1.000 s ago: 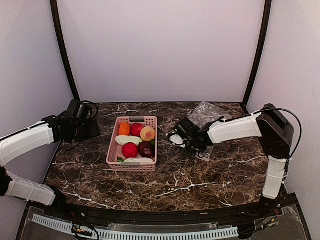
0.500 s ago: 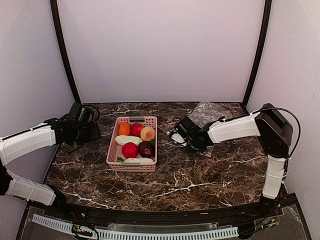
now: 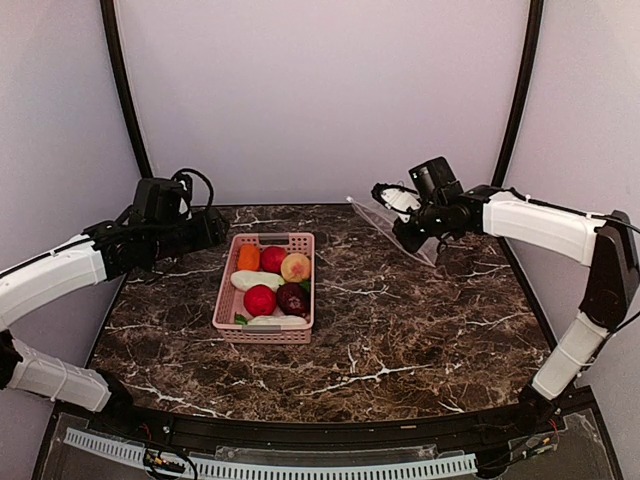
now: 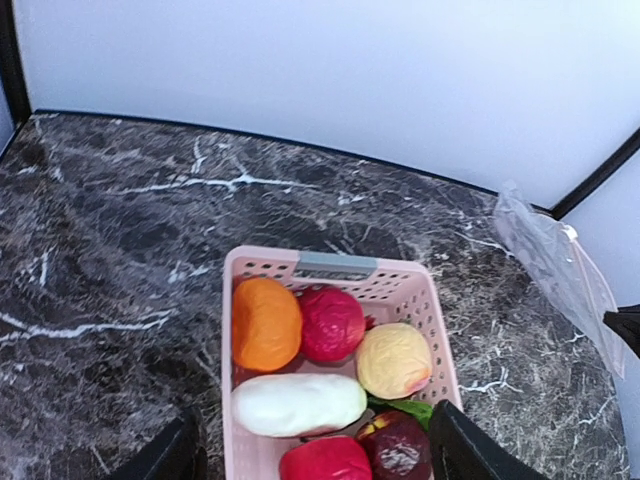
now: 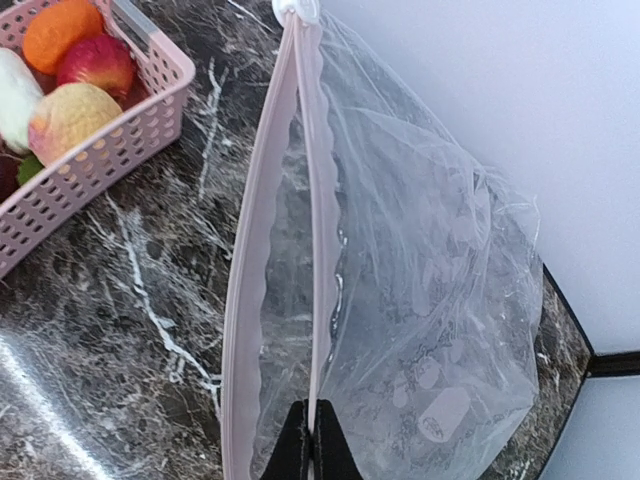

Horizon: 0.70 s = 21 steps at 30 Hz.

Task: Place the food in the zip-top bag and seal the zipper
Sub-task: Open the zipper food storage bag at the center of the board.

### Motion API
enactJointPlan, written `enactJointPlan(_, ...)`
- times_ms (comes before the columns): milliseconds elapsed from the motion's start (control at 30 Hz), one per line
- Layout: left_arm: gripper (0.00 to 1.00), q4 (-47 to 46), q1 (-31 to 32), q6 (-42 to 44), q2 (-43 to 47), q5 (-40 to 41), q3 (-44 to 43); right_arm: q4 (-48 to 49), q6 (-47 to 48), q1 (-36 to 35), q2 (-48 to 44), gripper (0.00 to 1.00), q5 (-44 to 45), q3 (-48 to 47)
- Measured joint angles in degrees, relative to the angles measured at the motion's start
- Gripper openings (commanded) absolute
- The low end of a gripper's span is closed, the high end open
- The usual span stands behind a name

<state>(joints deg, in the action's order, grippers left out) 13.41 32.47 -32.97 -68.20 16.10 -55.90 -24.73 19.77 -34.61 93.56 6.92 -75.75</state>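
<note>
The food lies in the pink basket (image 3: 228, 300): an orange piece (image 4: 265, 322), a red one (image 4: 332, 322), a yellow one (image 4: 394, 360), a white one (image 4: 298, 403), a dark purple one (image 4: 398, 447) and another red one (image 4: 325, 462). My left gripper (image 4: 320, 462) is open well above the table, near the basket's far left corner; in the top view (image 3: 218, 228) it hovers left of the basket. My right gripper (image 5: 312, 445) is shut on one zipper strip (image 5: 318, 200) of the clear zip-top bag (image 5: 430, 300). It holds the bag (image 3: 385, 222) in the air at the back right. The bag's mouth gapes open.
The dark marble table (image 3: 400, 330) is walled by pale panels with black corner posts (image 3: 510, 110). The basket has a grey handle (image 4: 336, 265) on its far rim. The bag hangs above the table, to the right of and behind the basket.
My right gripper has lifted the bag off the table, up and toward the back right. My left gripper has swung right toward the basket.
</note>
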Motion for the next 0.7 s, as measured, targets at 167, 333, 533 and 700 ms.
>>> enactJointPlan(167, 0.72, -9.9, 5.8, 3.6, -2.1, -0.3, -0.3, -0.3, -1.1, 0.1, -2.2, 0.0, -6.2, 0.2)
enactJointPlan(333, 0.72, -15.2, 16.0, 3.8, -12.4, 1.2, -7.0, 0.3, -2.4, 0.1, -4.4, 0.0, -9.6, 0.3)
enactJointPlan(533, 0.74, -21.1, 24.0, -0.4, -25.0, 4.8, -15.9, 0.7, -4.8, -0.6, -4.4, 0.0, -10.8, 0.2)
enactJointPlan(700, 0.74, -24.9, 26.7, -5.2, -33.1, 6.8, -20.0, 1.4, -6.7, -2.2, -4.4, 0.0, -10.7, 0.2)
